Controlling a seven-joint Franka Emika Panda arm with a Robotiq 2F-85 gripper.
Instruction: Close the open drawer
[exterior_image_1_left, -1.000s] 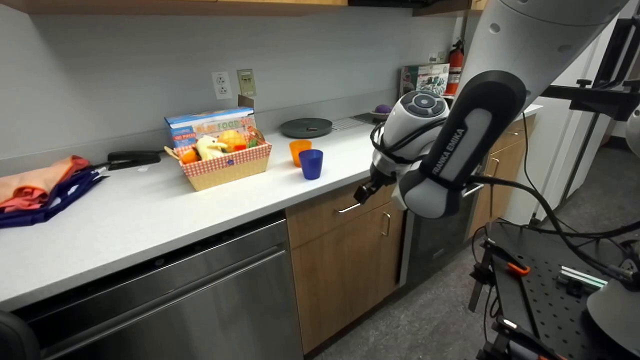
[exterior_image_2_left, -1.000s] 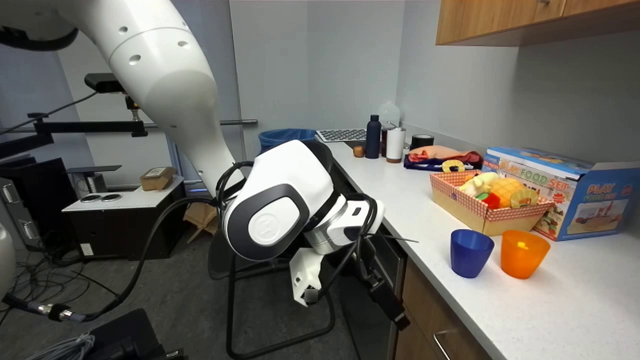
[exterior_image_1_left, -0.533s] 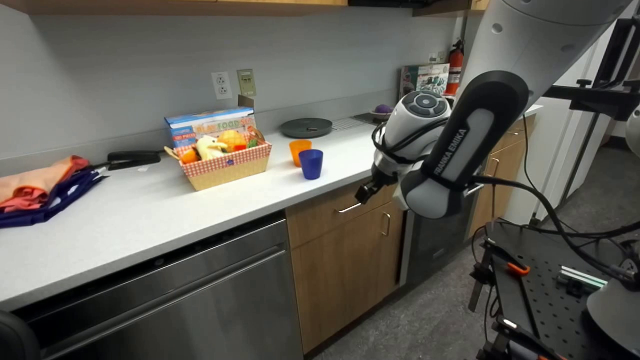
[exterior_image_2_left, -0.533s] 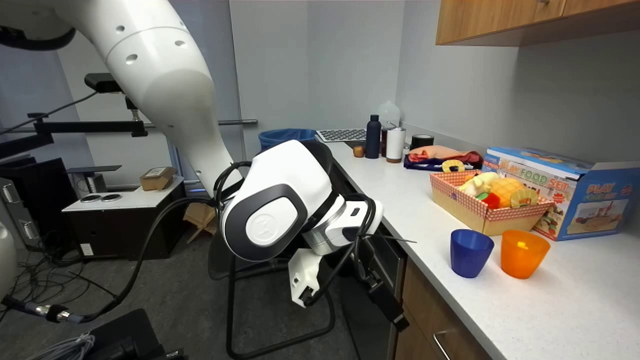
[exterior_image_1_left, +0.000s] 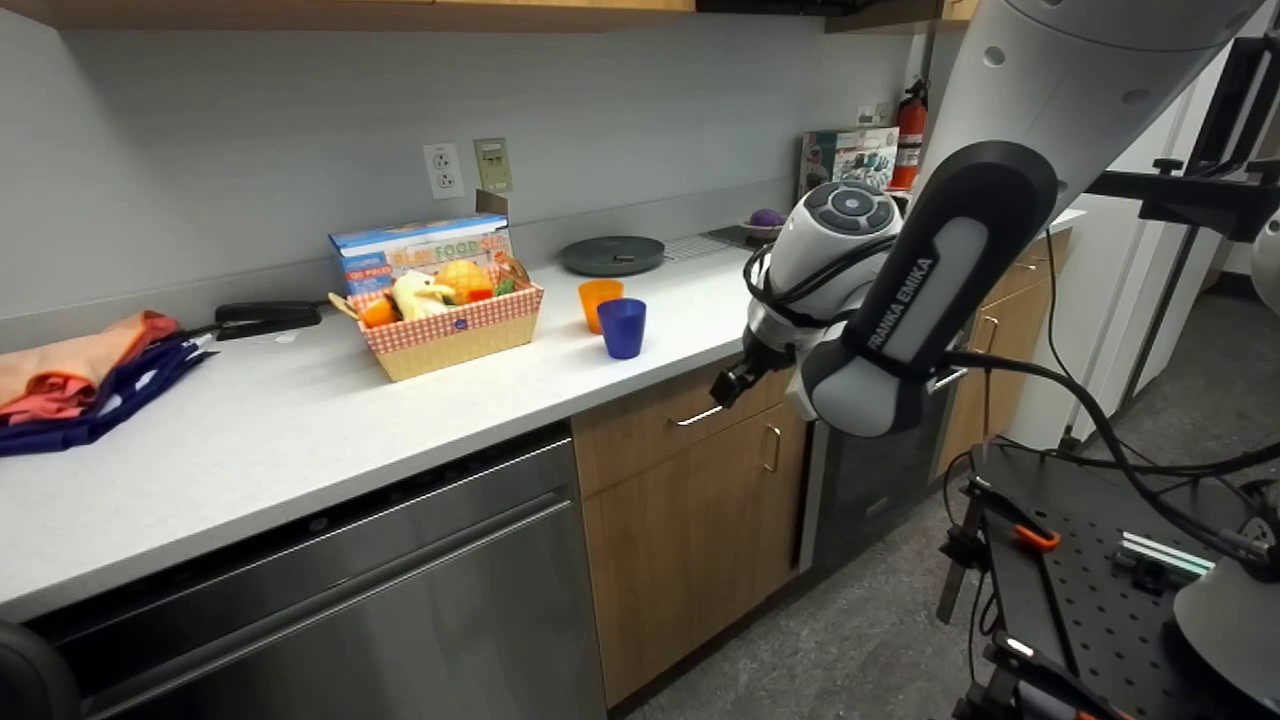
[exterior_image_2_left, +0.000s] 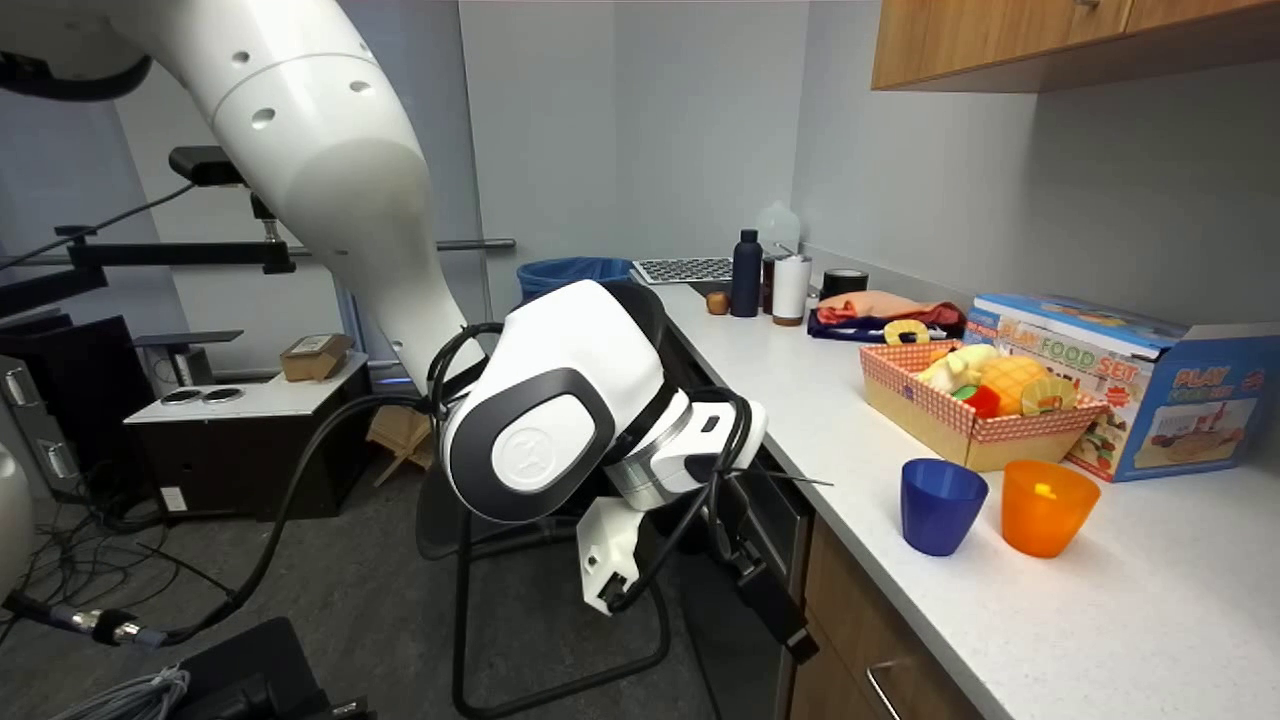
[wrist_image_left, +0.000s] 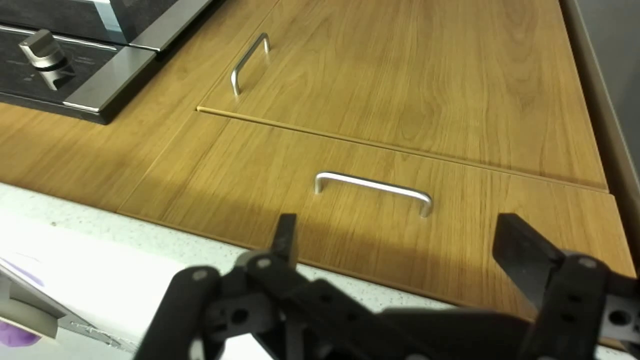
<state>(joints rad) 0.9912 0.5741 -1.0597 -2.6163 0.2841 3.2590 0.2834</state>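
The drawer has a wide brown wood front under the counter edge. Its front sits flush with the cabinet, and no inner box shows. It also appears in an exterior view and fills the middle of the wrist view. Its metal handle shows in all views. My gripper is open, with its black fingers spread wider than the handle and nothing between them. In both exterior views the gripper is in front of the drawer, near the handle's end. Contact cannot be told.
A white counter overhangs the drawer, with a blue cup, an orange cup and a play-food basket. A cabinet door is below. A steel dishwasher and an oven flank the cabinet.
The arm shifts very slightly, away from the dishwasher side, between one second and half a second ago, then stays still. The drawer and counter objects do not move.
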